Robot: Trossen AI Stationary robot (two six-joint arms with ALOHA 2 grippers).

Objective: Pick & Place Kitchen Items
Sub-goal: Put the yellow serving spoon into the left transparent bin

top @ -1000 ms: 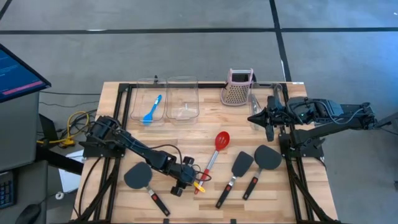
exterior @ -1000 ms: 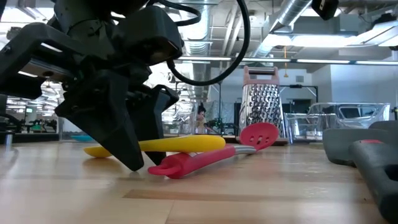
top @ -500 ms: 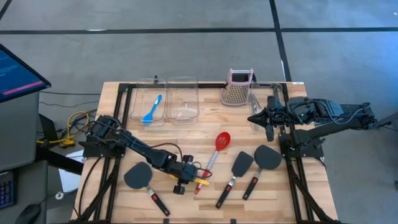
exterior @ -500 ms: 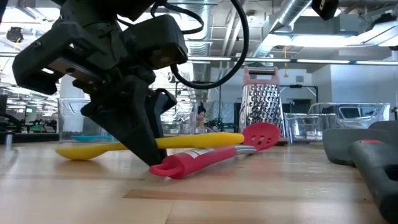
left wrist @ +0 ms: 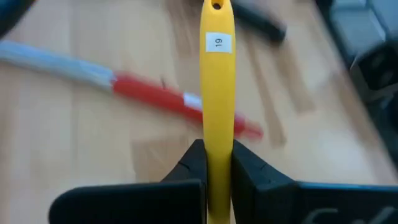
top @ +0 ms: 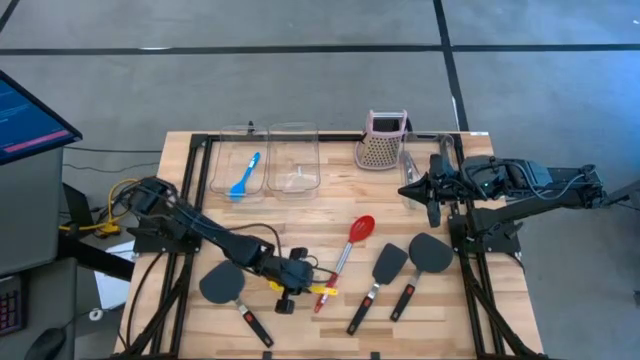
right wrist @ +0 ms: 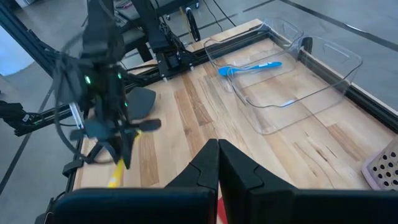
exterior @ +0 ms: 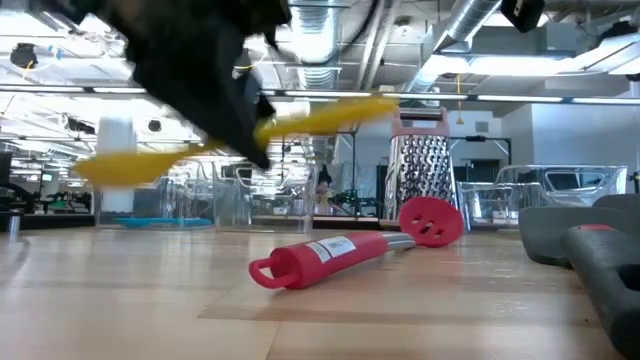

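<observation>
One yellow spoon (left wrist: 217, 93) is in hand: the left gripper (left wrist: 217, 163) is closed tight on its handle and holds it up off the desk (top: 300, 215), above and just left of the red spoon (top: 346, 246), which lies flat on the boards. To do this carry well, the arm should, I judge, keep the squeeze firm and rise enough that the spoon's ends clear the red spoon's handle before swinging away to the clear bins (top: 266, 160) behind the red spoon, toward the far edge. The grip sits partway along a long, thin handle, so the spoon may pivot between the fingers; a slow, level move would limit that. One bin already holds the blue spoon (top: 243, 176), so there looks to be a likely drop spot there.

Left of the red spoon a black spatula (top: 232, 295) waits near the front edge; right of it two more spatulas (top: 378, 282) (top: 420, 264) lie side by side. Farther right the right gripper (right wrist: 217, 163) is shut on nothing and parked over the desk's far right corner, near the pink-topped grater (top: 380, 142).

Against a second ago, the left gripper's fingers have gone from spread around the yellow spoon to clamped on it, and the spoon has left the desk; the red spoon has shifted slightly.
</observation>
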